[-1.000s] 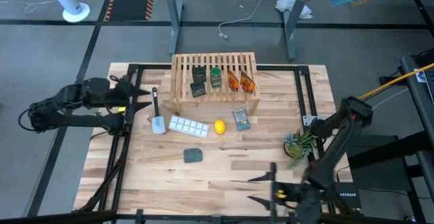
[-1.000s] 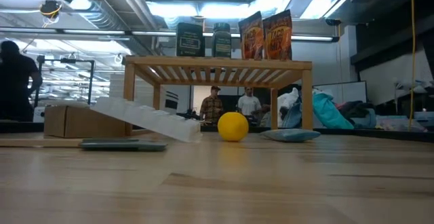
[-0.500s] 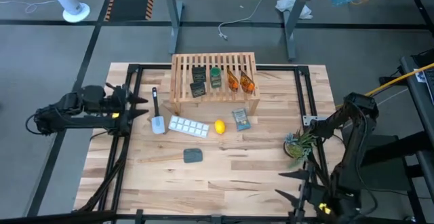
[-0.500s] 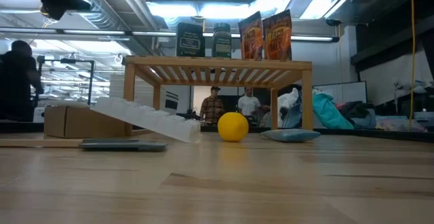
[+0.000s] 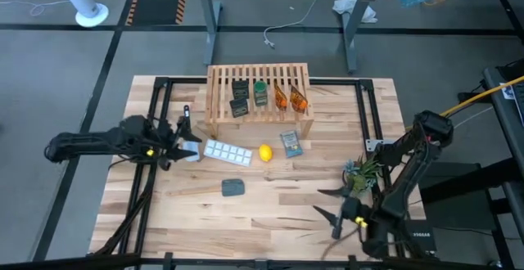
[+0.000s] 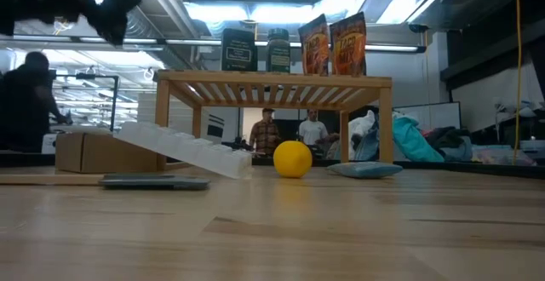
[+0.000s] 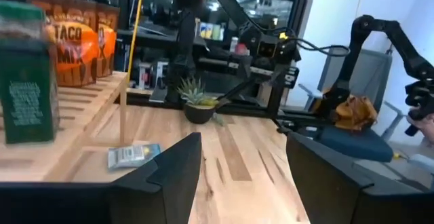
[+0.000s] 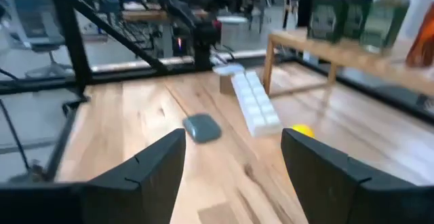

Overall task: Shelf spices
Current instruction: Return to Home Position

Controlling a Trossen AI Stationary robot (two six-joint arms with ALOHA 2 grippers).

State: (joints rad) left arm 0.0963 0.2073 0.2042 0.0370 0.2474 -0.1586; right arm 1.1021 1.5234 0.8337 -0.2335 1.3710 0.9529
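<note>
Wooden tabletop [image 5: 270,213] runs under everything. Nearest the front edge, the right gripper [image 5: 327,204] hovers near a small potted plant [image 5: 360,174]. Its fingers are spread wide with nothing between them, as its wrist view confirms. Farther in lie a dark grey pad [image 5: 233,186], a white tray [image 5: 227,150], a yellow ball [image 5: 265,152] and a blue-grey packet [image 5: 291,143]. The left gripper [image 5: 187,137] hangs near the tray's left end, likewise parted and empty. At the far side, the shelf [image 5: 221,90] carries all five spices: two dark boxes [image 5: 239,106], a green-lidded jar [image 5: 260,92] and two orange packets [image 5: 281,96]. Only the left wrist view gives legible print, "TACO MIX" on the orange packets [image 7: 74,41]; the box label there is blurred. Only the low view shows two people [image 6: 268,134] standing beyond the shelf.
</note>
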